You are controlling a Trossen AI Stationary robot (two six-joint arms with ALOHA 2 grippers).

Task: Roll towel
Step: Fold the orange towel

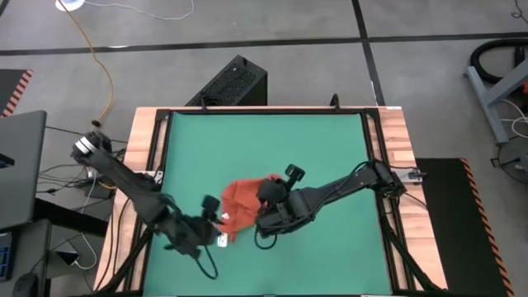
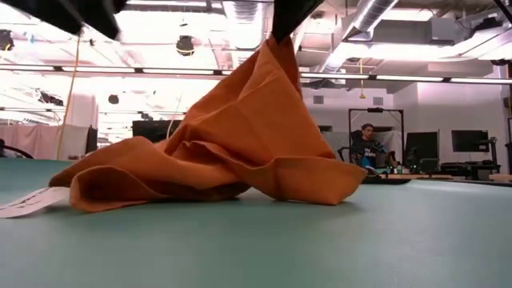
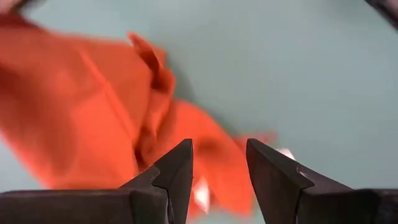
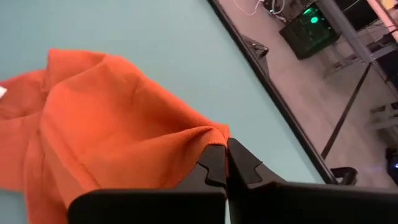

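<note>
Pinching crumpled orange-red soft cloth towel (image 4: 118, 118) with right gripper (image 4: 226, 163), lifted into peak; left gripper (image 3: 219, 165) fingers apart nearby; rolling not started.

grey floor (image 1: 272, 25), ceiling lights (image 2: 200, 32), seated person (image 2: 369, 146)

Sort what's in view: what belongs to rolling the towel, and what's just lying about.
Job:
- towel, crumpled, one corner lifted
- right tool, shut on that corner
- left tool, open beside the towel
- green mat

Lying about:
- black box behind the table
- laptop
- yellow cable
</note>
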